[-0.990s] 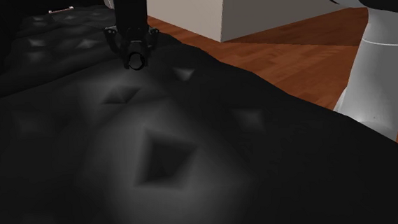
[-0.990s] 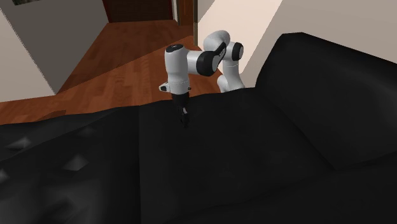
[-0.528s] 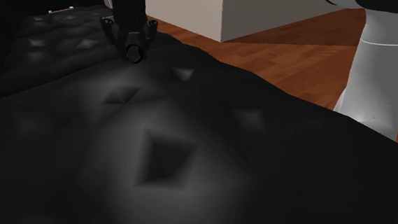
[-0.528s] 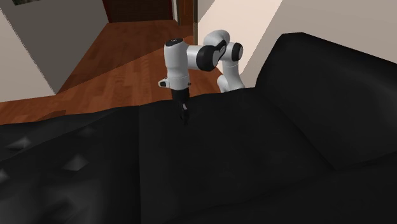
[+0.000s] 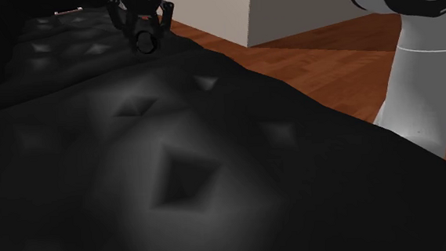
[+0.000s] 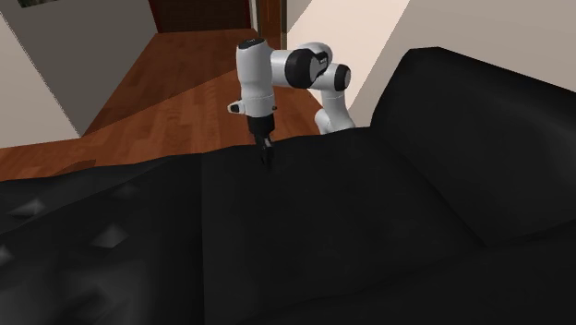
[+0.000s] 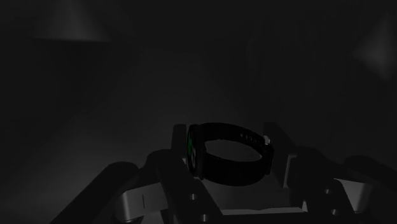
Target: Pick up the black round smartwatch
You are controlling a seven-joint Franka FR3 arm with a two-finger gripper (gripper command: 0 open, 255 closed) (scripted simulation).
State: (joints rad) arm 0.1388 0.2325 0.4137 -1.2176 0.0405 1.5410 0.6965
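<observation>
Gripper (image 5: 145, 40), clasping the smartwatch (image 7: 229, 170), is hanging above the black tufted cushion (image 5: 239, 167) with open air running around it. Pale wall corner (image 5: 208, 12) is standing near it toward the shoulder view's right; tall backrest (image 6: 489, 138) is walling off the second exterior view's right.

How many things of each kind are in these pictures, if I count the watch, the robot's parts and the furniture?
Black round smartwatch: 1
Black two-finger gripper: 1
White robot arm: 1
Black tufted sofa: 1
Total: 4
</observation>
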